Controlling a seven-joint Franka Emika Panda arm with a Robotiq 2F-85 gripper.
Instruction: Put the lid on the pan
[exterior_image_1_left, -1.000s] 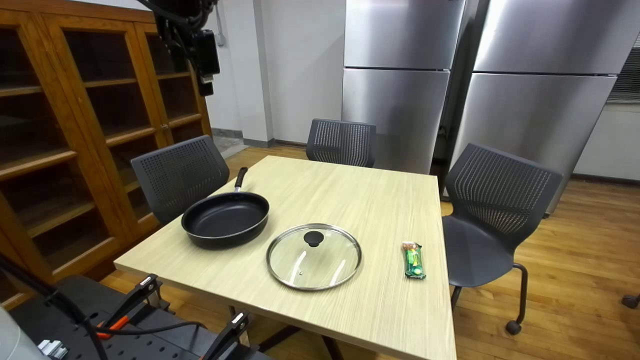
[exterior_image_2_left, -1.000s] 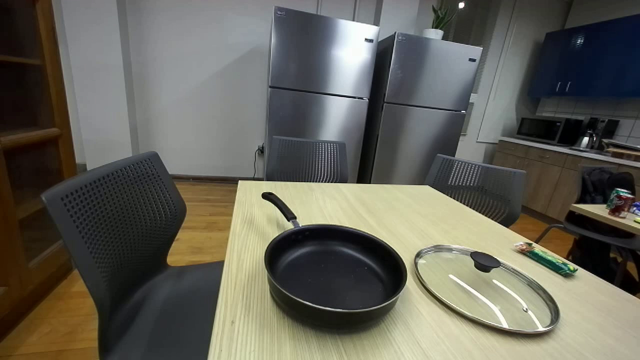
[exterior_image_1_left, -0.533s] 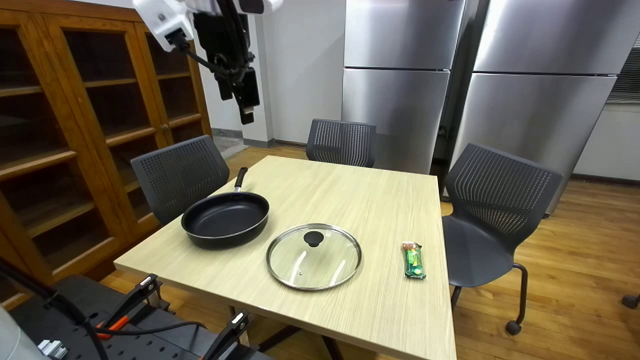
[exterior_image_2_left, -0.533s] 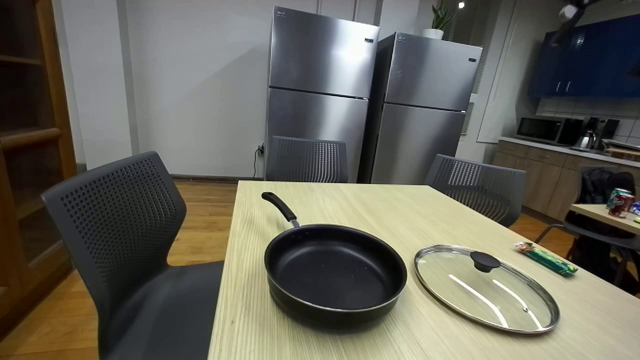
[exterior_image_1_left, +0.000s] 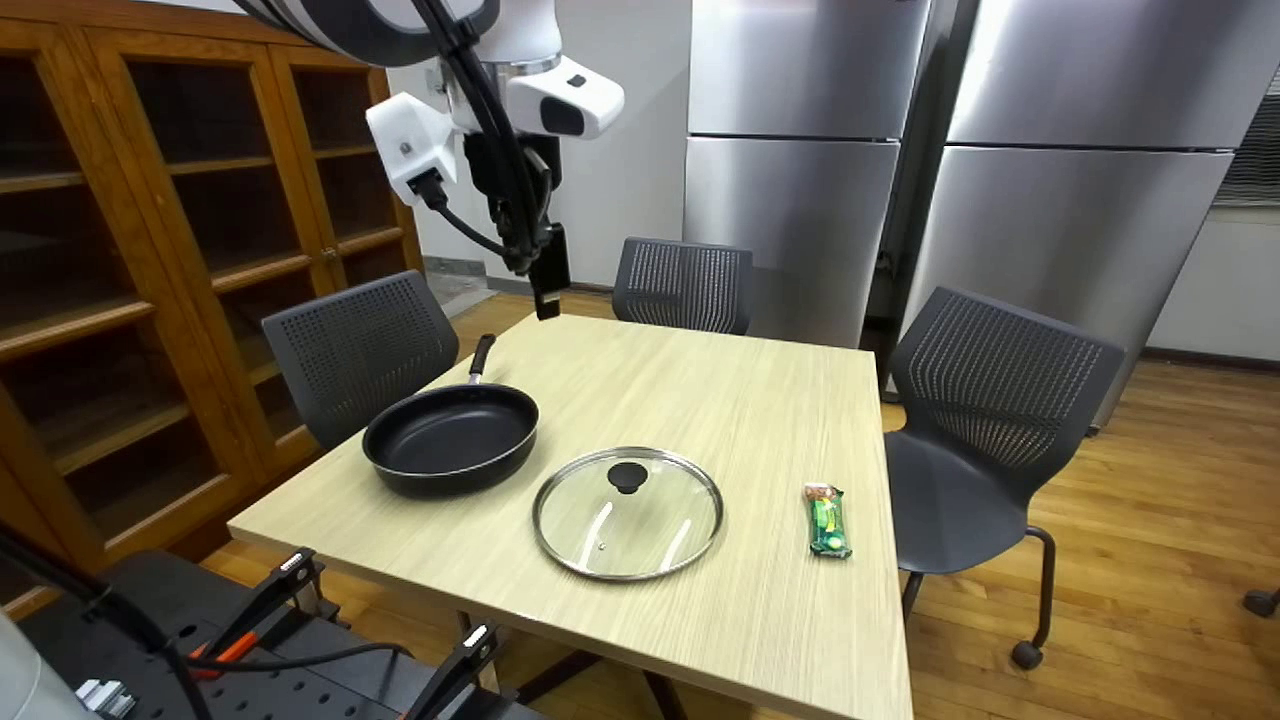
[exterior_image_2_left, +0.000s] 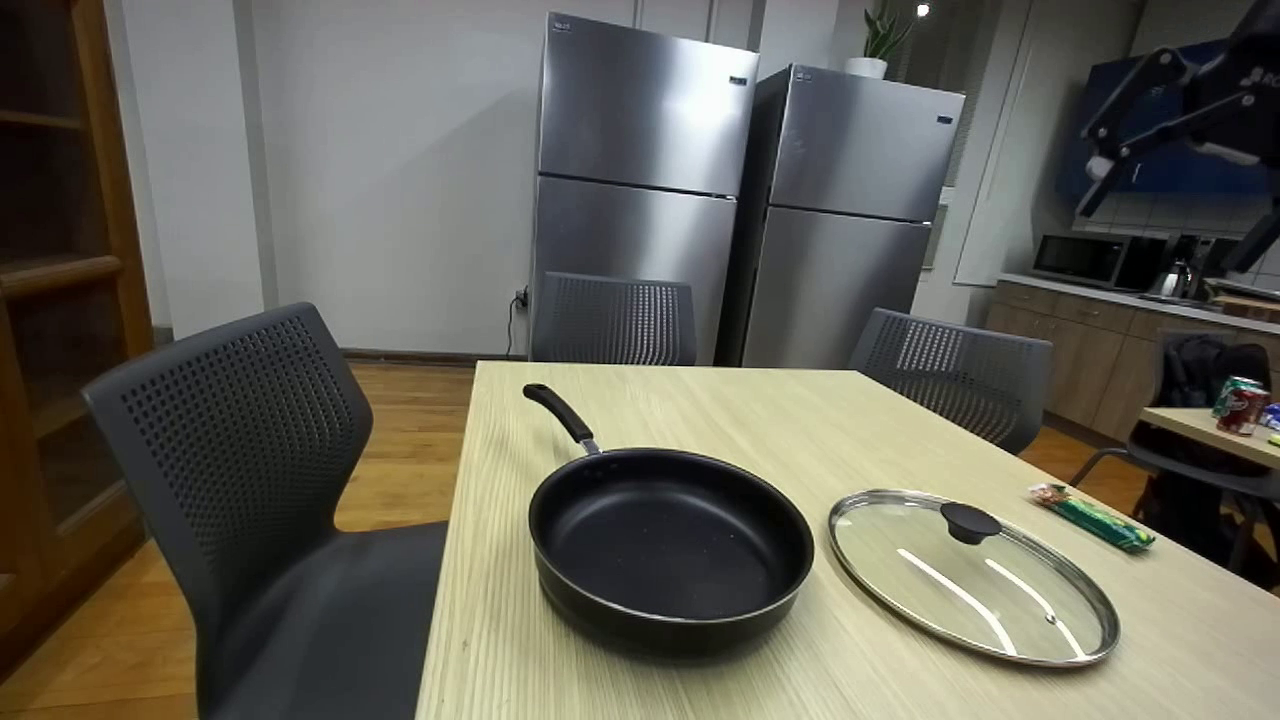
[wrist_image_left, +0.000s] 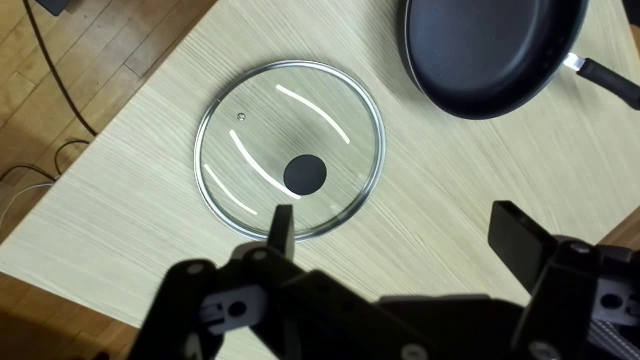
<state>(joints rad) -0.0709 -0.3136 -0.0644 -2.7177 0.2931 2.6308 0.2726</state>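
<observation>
The lid (wrist_image_left: 290, 150) lies flat on the table (exterior_image_1_left: 740, 390), its black knob (wrist_image_left: 305, 175) facing up. Being round, it runs as long one way as another (the one mark that gives it a heading is a small metal spot (wrist_image_left: 241, 116) in the glass, up and left of the knob in the wrist view). The pan (wrist_image_left: 480, 45) stands upright near it, a strip of tabletop between the two. The pan's long axis runs across its round part and out along the handle (wrist_image_left: 610, 82), which points right and somewhat down in the wrist view; in both exterior views it points away from the camera.

The gripper (wrist_image_left: 397, 222) hangs above the tabletop, well apart from the lid. Its fingers (wrist_image_left: 281, 230) are spread wide, pale wood grain showing between them. In the wrist view the lid lies ahead of the fingers and over to the left: the left-hand fingertip overlaps the lower rim (wrist_image_left: 322, 231) in that view, and the knob shows just beyond that tip. The pan lies further ahead and to the right, cut off by the top edge.

In an exterior view the white arm (exterior_image_1_left: 525, 40) shows at the top, and a green packet (exterior_image_1_left: 828, 522) lies on the table, the lid between it and the pan. Grey chairs (exterior_image_1_left: 365, 350) stand around the table.
</observation>
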